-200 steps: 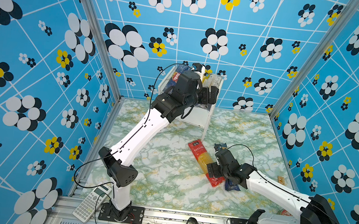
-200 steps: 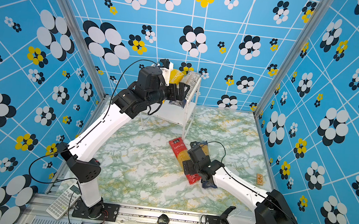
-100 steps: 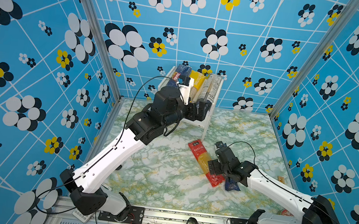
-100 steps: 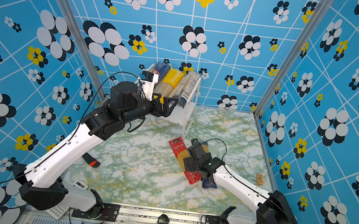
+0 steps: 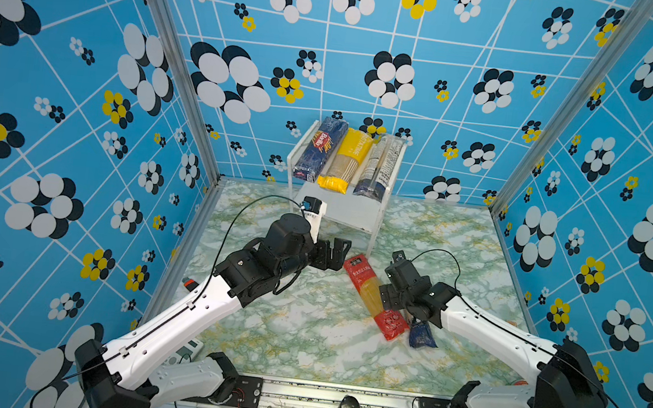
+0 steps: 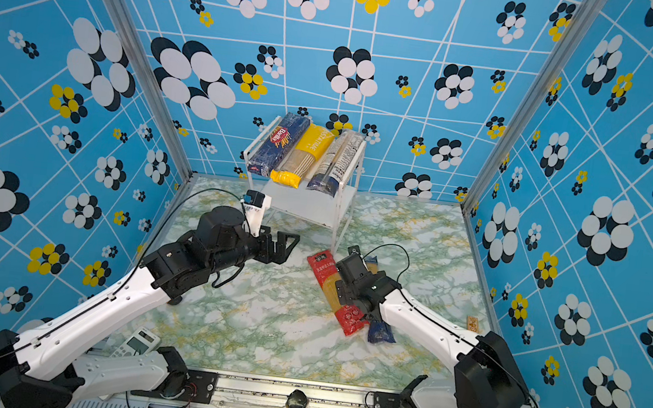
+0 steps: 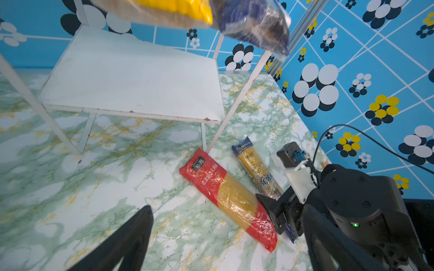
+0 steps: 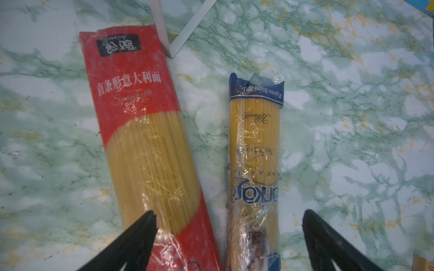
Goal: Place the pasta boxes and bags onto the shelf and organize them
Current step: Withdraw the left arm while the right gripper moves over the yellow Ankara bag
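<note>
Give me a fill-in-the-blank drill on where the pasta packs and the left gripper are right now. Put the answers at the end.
1. Three packs lie on the ___ board of the shelf.
2. The yellow bag lies ___ the Barilla box and the white-labelled bag.
3. Only ___ packs lie on the table: the red-ended bag and the gold-labelled bag.
4. The left gripper is ___ and holds nothing.

Answers: top; between; two; open
</note>
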Robot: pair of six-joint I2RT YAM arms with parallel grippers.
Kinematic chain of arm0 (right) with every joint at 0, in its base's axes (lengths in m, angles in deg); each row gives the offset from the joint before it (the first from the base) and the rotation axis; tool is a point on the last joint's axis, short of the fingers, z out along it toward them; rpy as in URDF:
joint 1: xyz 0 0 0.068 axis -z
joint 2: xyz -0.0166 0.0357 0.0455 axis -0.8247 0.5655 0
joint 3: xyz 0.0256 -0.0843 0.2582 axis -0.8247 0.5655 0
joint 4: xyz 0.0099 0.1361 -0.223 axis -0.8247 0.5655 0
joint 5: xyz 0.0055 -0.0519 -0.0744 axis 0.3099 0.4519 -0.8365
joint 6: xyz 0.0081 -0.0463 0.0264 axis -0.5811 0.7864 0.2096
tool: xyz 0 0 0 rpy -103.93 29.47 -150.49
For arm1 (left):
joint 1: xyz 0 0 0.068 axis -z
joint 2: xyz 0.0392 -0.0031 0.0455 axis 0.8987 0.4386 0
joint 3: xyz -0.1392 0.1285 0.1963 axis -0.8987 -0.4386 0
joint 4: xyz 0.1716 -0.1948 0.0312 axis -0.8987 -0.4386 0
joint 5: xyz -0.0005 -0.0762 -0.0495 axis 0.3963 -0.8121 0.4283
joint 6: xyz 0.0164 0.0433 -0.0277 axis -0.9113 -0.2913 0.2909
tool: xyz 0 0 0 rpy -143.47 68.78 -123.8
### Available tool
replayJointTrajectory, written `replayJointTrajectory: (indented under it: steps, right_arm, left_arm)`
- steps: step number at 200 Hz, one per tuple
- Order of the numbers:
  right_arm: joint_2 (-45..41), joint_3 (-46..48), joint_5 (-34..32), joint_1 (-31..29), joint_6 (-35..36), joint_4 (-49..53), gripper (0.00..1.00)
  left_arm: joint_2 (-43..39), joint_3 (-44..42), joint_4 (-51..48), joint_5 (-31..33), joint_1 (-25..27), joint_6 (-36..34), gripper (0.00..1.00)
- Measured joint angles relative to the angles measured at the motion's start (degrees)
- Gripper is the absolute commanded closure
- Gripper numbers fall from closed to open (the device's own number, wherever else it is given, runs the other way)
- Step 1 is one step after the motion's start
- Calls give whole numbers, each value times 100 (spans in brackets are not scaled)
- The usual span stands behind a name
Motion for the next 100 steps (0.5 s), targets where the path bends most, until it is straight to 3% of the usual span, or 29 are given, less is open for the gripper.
replayJointTrajectory:
  steps: [100]
  right_arm:
    - [1812, -730, -935, 0, -590, 616, 1]
  left_arm:
    - [-177, -1622, 4, -39, -315, 960, 1]
